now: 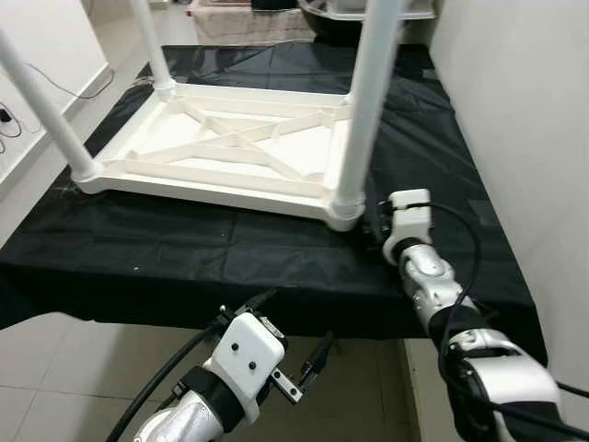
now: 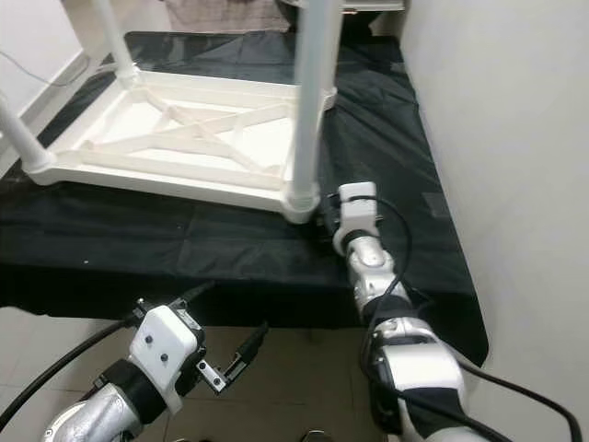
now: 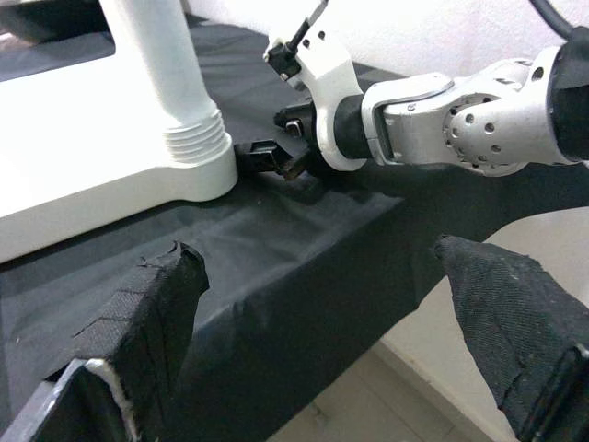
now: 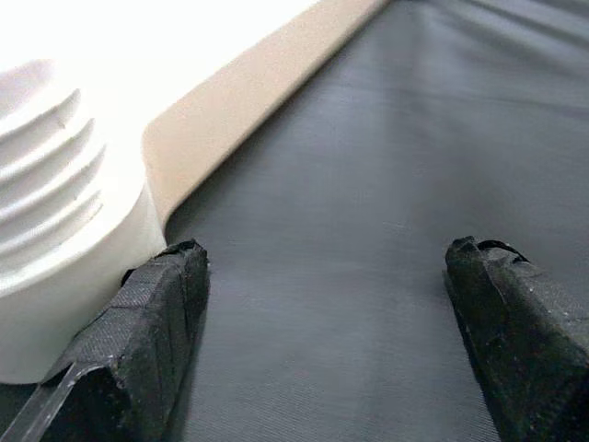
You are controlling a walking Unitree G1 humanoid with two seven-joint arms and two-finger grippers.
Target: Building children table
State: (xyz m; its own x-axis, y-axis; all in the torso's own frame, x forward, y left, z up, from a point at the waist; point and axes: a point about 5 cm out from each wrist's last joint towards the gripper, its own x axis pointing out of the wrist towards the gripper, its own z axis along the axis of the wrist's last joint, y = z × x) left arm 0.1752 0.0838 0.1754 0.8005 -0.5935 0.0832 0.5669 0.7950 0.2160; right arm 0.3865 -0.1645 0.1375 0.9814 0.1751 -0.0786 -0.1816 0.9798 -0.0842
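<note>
- Looking down through the head camera, the upturned white tabletop (image 1: 221,152) lies on a black cloth (image 1: 184,249) over a low platform, its legs pointing up. The near-right leg (image 1: 366,101) stands in its threaded socket at the corner. The right gripper (image 2: 324,221) is low on the cloth, just beside that socket. Risk, as I judge it: a sideways shove here could slide the whole tabletop across the slick cloth rather than seat the leg.
- Left eye again: the left gripper (image 1: 296,354) hangs off the platform's front edge, over the tiled floor (image 1: 55,368), fingers spread and empty. It steadies nothing, so the tabletop has no counter-hold.
- Left wrist view: both left fingers (image 3: 138,331) frame the cloth edge, well apart, holding nothing. Beyond them the right gripper's tips sit against the base of the leg collar (image 3: 198,152). The draped cloth could snag if this arm rises.
- Right wrist view: the right fingers (image 4: 156,322) are wide open and empty, one touching or nearly touching the ribbed collar, the other out over bare cloth. Closing from here would likely pinch cloth, not the leg.
</note>
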